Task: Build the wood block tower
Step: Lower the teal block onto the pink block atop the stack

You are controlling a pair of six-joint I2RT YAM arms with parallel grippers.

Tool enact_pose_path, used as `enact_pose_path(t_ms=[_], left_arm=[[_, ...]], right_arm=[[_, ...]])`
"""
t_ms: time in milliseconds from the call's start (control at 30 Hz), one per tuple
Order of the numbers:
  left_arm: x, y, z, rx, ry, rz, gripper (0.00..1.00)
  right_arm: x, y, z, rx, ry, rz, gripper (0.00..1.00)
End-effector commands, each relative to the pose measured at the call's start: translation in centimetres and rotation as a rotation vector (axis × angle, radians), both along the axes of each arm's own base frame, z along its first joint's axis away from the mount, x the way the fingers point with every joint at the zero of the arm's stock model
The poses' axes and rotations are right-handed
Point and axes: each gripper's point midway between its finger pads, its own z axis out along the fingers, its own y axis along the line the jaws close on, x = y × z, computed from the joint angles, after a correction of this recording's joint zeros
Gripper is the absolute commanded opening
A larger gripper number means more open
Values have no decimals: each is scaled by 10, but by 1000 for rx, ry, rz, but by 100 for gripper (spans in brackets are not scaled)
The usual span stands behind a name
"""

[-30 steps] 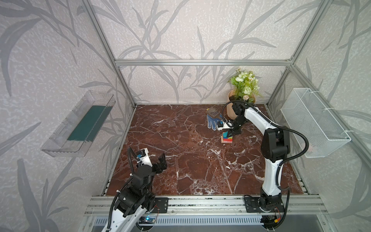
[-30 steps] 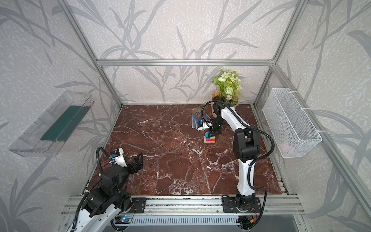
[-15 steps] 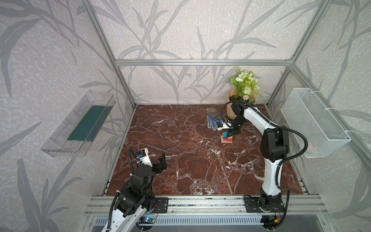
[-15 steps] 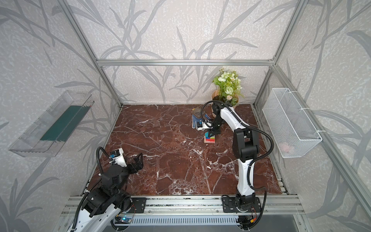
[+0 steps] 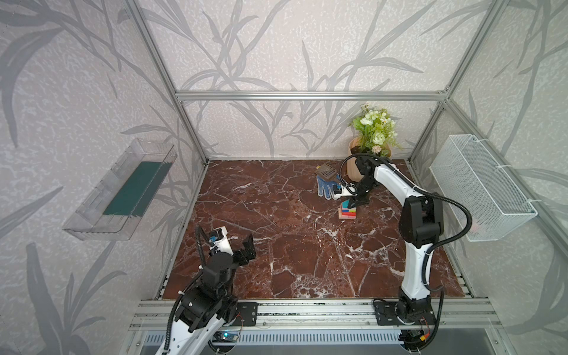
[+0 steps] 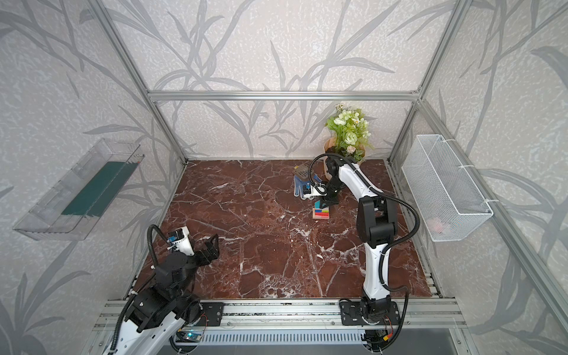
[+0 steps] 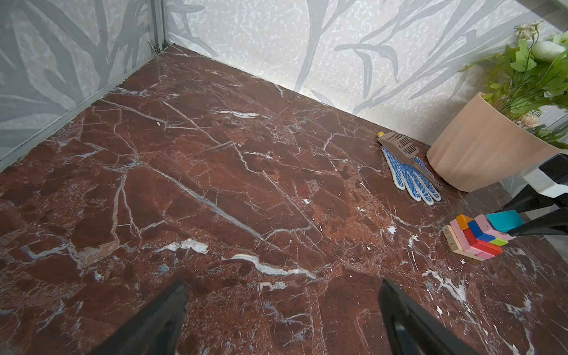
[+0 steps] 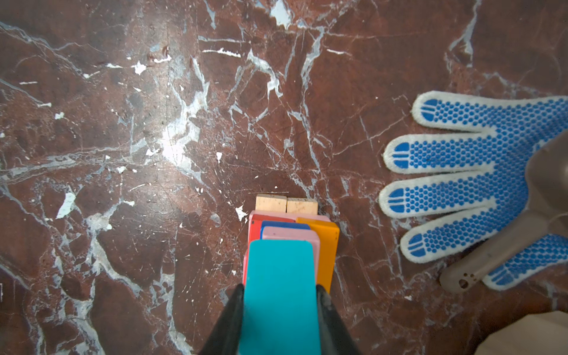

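The red-brown marble tabletop (image 5: pixel 276 246) is veined in white, boxed in by leaf-patterned walls (image 5: pixel 276 46) and an aluminium frame (image 5: pixel 307 96); a clear tray (image 5: pixel 120 190) hangs on one side wall, a white wire basket (image 5: pixel 479 190) on the opposite one. Toward the back, near a blue-dotted glove (image 5: pixel 324 189) and a peach flowerpot (image 5: pixel 353 169), stands the tower (image 5: pixel 346 212), and the right gripper (image 8: pixel 279 290) is clamped on the teal wedge (image 8: pixel 279 267) at its top. The left gripper (image 7: pixel 281 292) hangs spread wide over bare marble near the front edge.
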Motion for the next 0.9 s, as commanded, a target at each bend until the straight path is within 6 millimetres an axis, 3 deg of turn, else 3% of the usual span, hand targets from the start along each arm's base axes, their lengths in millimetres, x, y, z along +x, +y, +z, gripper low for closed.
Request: enact_pose_path(t_ms=[0,533,867], left_arm=[[1,0,-4,-2,8,6,98],[1,0,-4,-3,7,7,98],[1,0,-4,-4,8,4,98]], right_arm=[[3,-2,2,-1,1,-13,3],[2,3,6,32,1,-23,4],[1,-2,-1,8,4,-34,5]])
